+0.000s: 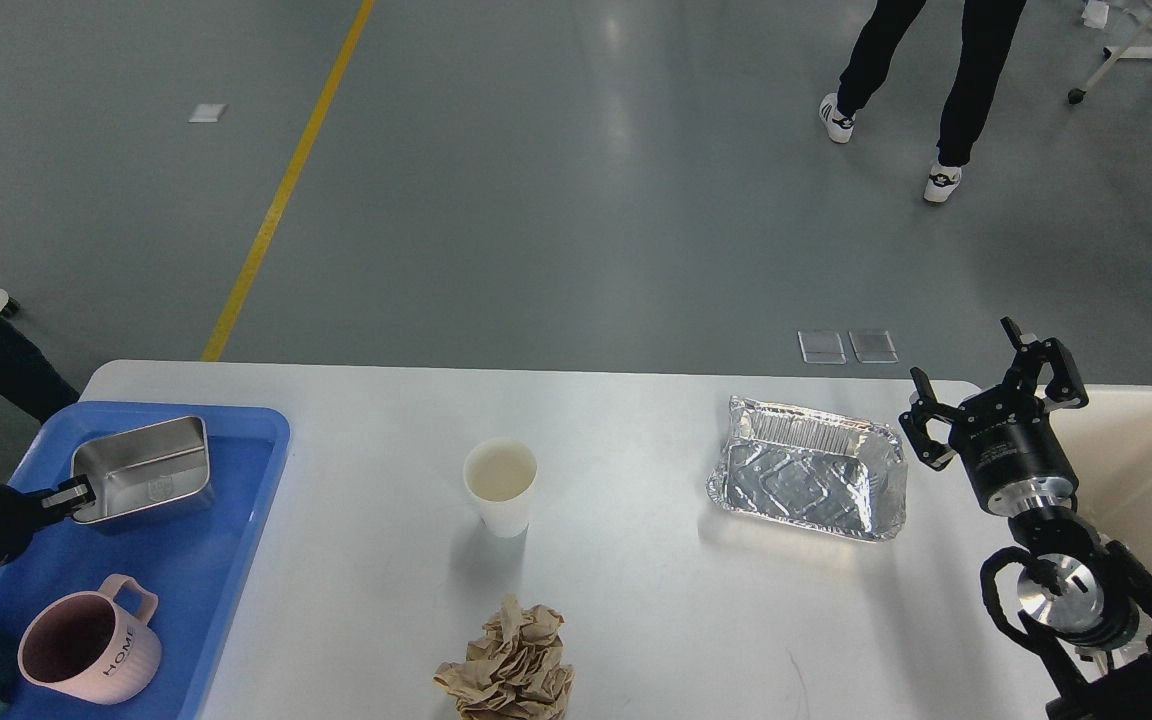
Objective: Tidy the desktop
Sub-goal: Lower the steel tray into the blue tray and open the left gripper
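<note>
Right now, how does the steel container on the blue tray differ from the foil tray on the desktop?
The steel container is smooth and rigid; the foil tray is thin and crinkled, with ribbed walls.
The steel container sits in the blue tray at the left; the foil tray lies directly on the desktop at the right.
The left pincer touches the steel container's rim; the right pincer hangs open beside the foil tray.
Both are silvery, rectangular and empty.
</note>
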Tool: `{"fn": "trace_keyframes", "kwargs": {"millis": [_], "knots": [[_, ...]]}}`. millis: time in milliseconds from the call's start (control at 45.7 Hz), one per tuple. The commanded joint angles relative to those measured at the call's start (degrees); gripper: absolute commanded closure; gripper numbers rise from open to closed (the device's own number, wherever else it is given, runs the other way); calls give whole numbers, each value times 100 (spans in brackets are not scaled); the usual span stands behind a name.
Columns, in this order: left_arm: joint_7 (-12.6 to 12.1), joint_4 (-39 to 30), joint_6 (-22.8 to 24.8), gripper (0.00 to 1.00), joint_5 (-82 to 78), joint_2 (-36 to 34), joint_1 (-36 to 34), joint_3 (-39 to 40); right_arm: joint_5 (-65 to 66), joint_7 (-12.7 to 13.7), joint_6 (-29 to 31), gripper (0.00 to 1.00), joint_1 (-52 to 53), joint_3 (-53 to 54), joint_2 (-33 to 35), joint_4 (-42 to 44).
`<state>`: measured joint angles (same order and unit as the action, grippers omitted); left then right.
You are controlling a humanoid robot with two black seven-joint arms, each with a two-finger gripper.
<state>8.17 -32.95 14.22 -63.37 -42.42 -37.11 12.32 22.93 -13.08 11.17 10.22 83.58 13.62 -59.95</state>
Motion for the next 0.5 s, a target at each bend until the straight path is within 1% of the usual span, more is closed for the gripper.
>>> {"fn": "trace_keyframes", "kwargs": {"millis": [0, 22, 44, 88, 131, 175, 219, 285, 482], "knots": [[-9, 43, -24, 85, 0, 49, 2, 8, 1, -1, -1, 0, 7, 0, 0, -8], [17, 43, -24, 79, 0, 58, 2, 8, 1, 7, -1, 0, 7, 0, 0, -8], [18, 43, -33, 70, 0, 58, 2, 8, 1, 8, -1, 0, 7, 0, 0, -8], [18, 43, -33, 46, 0, 58, -6, 8, 1, -1, -1, 0, -2, 0, 0, -8], [18, 43, -42, 32, 9, 58, 2, 16, 1, -1, -1, 0, -2, 0, 0, -8], [26, 34, -42, 24, 26, 49, 2, 51, 1, -1, -1, 0, -2, 9, 0, -16], [26, 34, -24, 18, 62, 49, 2, 60, -8, -1, -1, 0, -11, 9, 0, -8], [26, 26, 2, 13, 132, 49, -6, 69, 1, -1, -1, 0, -11, 9, 0, -8], [26, -45, 37, 6, 176, -47, -77, 104, -8, -1, -1, 0, -11, 9, 0, -8]]}}
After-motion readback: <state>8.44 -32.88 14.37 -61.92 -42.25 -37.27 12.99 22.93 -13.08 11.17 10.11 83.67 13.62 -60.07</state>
